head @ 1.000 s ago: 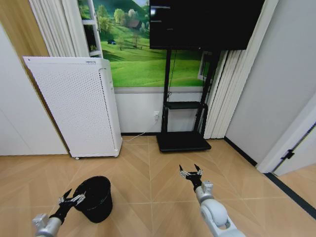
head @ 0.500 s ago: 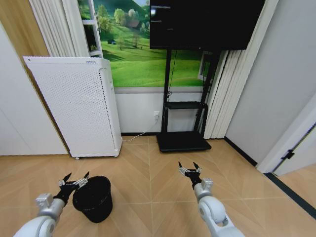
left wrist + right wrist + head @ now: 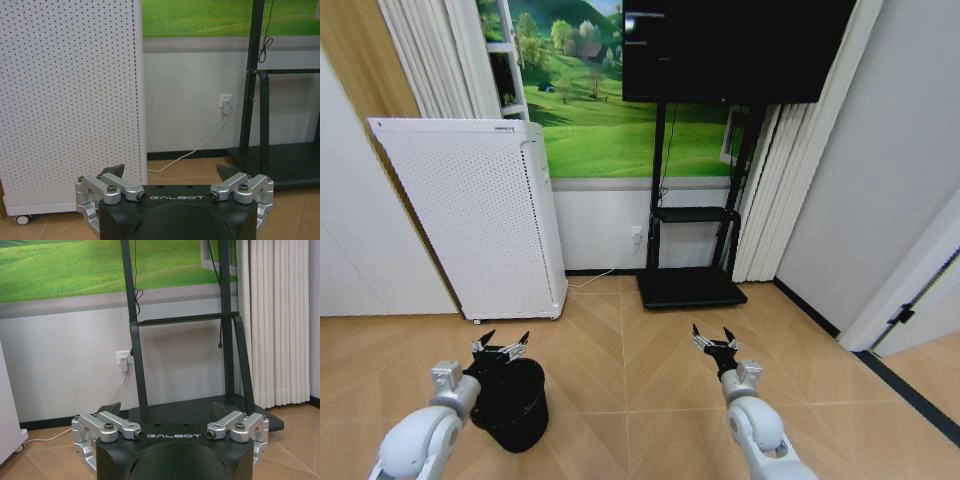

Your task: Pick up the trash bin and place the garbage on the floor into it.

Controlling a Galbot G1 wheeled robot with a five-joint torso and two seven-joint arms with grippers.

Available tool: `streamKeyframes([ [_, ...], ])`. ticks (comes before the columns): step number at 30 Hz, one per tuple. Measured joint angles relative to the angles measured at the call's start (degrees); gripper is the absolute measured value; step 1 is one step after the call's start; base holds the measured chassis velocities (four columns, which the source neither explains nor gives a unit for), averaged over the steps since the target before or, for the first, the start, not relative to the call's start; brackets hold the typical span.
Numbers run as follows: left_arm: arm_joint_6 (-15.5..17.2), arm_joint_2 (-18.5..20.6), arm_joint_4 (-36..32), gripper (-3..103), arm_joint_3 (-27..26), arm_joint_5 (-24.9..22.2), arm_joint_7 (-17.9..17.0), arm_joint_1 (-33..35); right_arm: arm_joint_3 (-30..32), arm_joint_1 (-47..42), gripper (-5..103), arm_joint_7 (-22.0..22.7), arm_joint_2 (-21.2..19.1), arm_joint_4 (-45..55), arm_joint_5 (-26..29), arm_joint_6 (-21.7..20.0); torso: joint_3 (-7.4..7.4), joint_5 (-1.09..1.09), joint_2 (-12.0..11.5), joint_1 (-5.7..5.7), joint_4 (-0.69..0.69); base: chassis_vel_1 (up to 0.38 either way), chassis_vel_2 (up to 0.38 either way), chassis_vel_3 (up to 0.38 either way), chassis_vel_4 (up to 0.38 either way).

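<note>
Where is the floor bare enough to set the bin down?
Bare wood lies between the trash bin and the right tool, and on toward the TV stand. It is crowded at the bin, where the left tool hangs open over its rim.

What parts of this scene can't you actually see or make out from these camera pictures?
- Trash bin, head view: its far left rim and part of its inside are hidden behind the open left gripper and that arm.
- TV, head view: its top is cut off by the picture's edge.
- White perforated cabinet, left wrist view: its top and far side run past the edge.
- The open right gripper hangs over bare floor.
</note>
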Motion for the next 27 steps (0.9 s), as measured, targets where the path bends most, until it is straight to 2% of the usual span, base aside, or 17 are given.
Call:
streamKeyframes([
  [20, -0.1, 0.4, -1.3, 100, 0.5, -0.1, -1.4, 0.1, 0.3, 0.0, 100, -0.2, -0.5, 0.6, 0.5, 0.1, 4.17, 0.0, 5.2, 1.04, 0.0, 0.0, 0.0, 0.0, 0.0],
  [27, -0.2, 0.8, -1.3, 100, 0.4, 0.8, -1.8, -0.3, 0.4, 0.0, 100, -0.2, -0.4, 0.6, 0.4, 0.1, 4.91, 0.0, 6.2, 1.28, 0.0, 0.0, 0.0, 0.0, 0.0],
])
